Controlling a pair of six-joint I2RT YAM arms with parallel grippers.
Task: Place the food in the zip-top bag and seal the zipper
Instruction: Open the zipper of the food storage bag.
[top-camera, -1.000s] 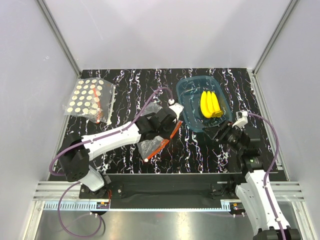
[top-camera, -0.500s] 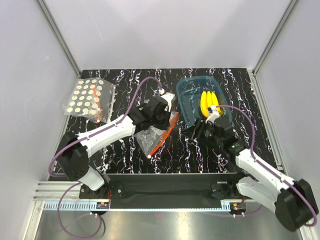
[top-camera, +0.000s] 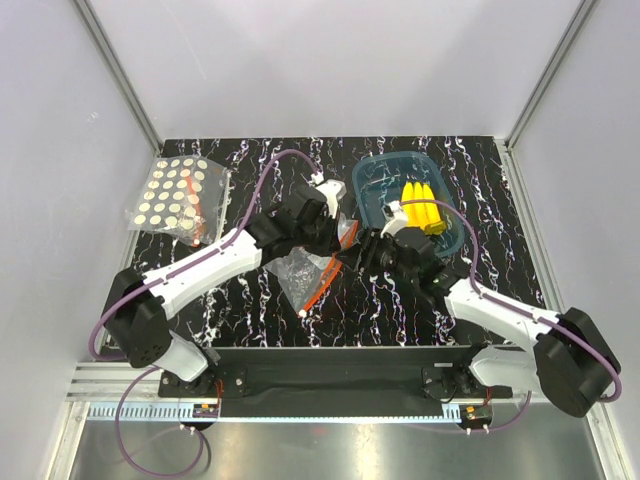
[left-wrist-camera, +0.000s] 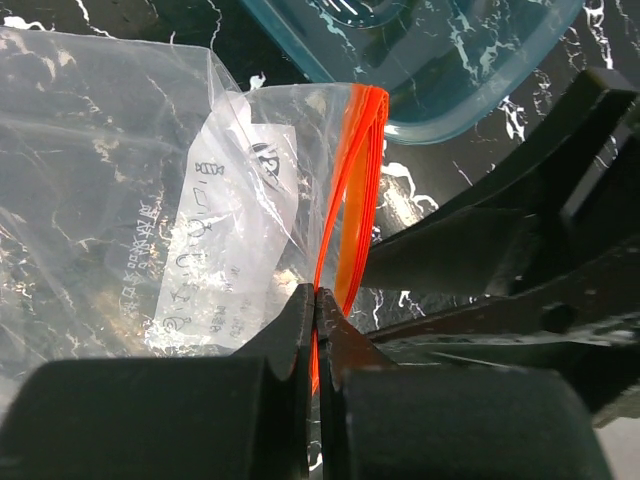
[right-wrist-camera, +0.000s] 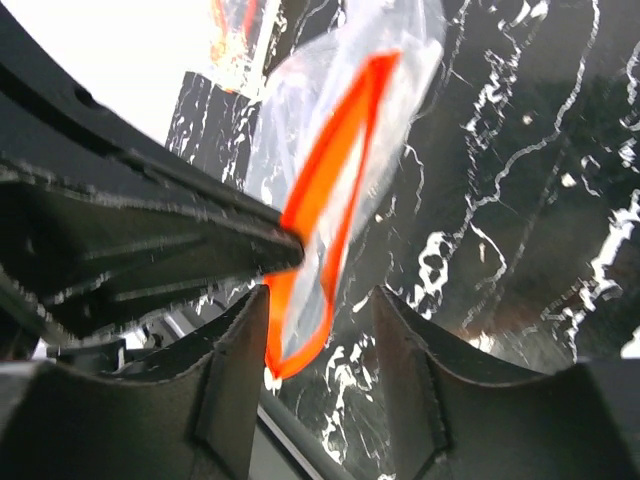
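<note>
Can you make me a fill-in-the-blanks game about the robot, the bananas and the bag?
1. The yellow bananas lie in the blue ___.
2. The left claw is ___ on the orange zipper.
3. The right claw is ___, with the zipper between its fingers.
4. The zip-top bag has ___ bananas inside.
Missing words: tray; shut; open; no.

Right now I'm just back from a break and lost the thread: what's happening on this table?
The left hand is pinched shut on the red-orange zipper of the clear zip-top bag, holding that edge up. The right hand is open, with a finger on either side of the same strip, not closed on it. The bag's mouth gapes slightly. The bananas lie in the blue tray, not yet bagged.
</note>
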